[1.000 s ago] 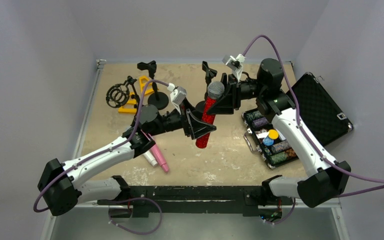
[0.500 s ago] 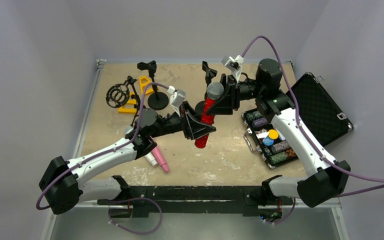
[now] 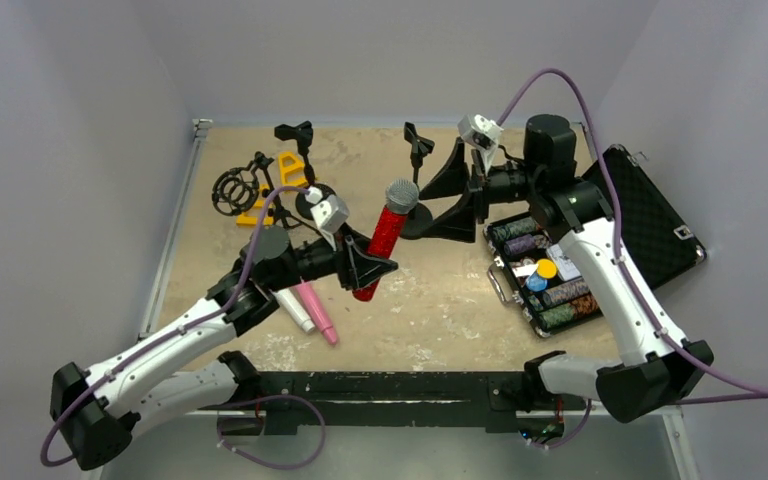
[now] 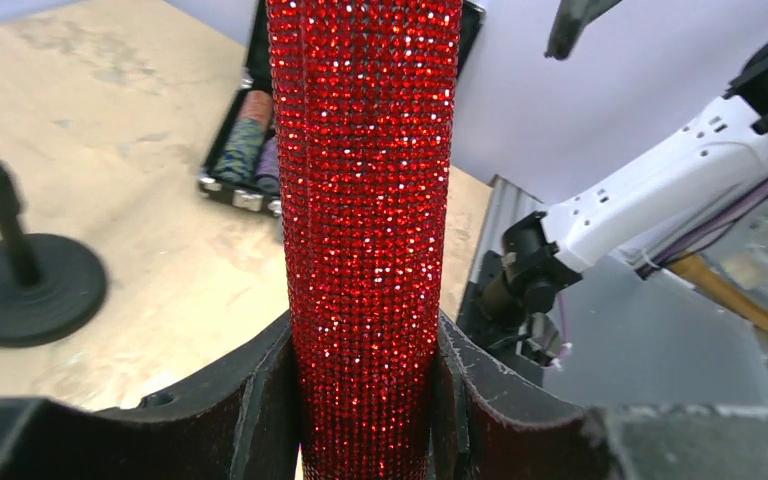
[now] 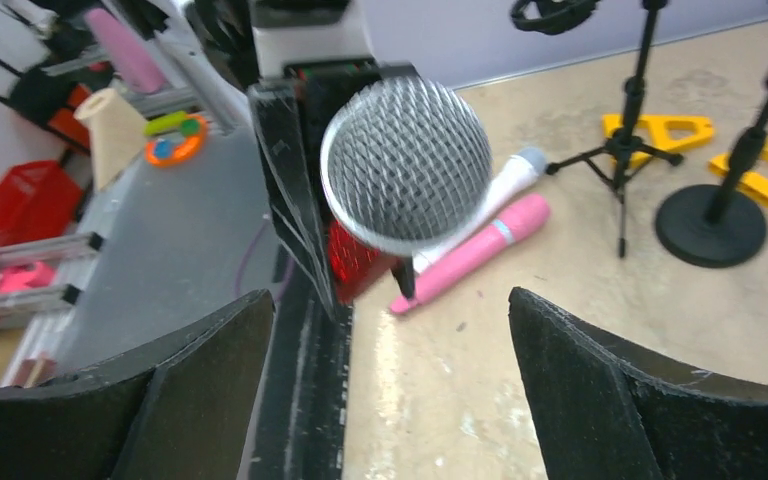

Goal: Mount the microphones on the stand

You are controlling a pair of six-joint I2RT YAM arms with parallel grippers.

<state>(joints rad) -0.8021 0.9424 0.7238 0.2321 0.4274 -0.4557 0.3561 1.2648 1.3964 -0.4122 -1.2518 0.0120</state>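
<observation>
Much of the red mic is cut off in the left wrist view: only its glittery shaft shows, with the head out of frame above and the butt below. The left gripper is clamped on the lower shaft, fingers pressed against either side. It holds the mic off the table, tilted, with the mesh head up and toward the right arm.

The right gripper is spread wide, near the head and apart from it. In its own view the head sits blurred, ahead of the gap between the fingers. From above, that gripper covers only a little of the round base of the middle stand, so the base is easy to make out; the clip on top stands free behind.

The white mic and pink mic lie side by side on the table, and the left arm hides their far ends from above. A second stand is to the left, its round base partly covered by the left wrist camera and cable. Further left are a tripod stand with a ring mount and some yellow pieces. An open case of chips lies on the right, partly under the right arm
</observation>
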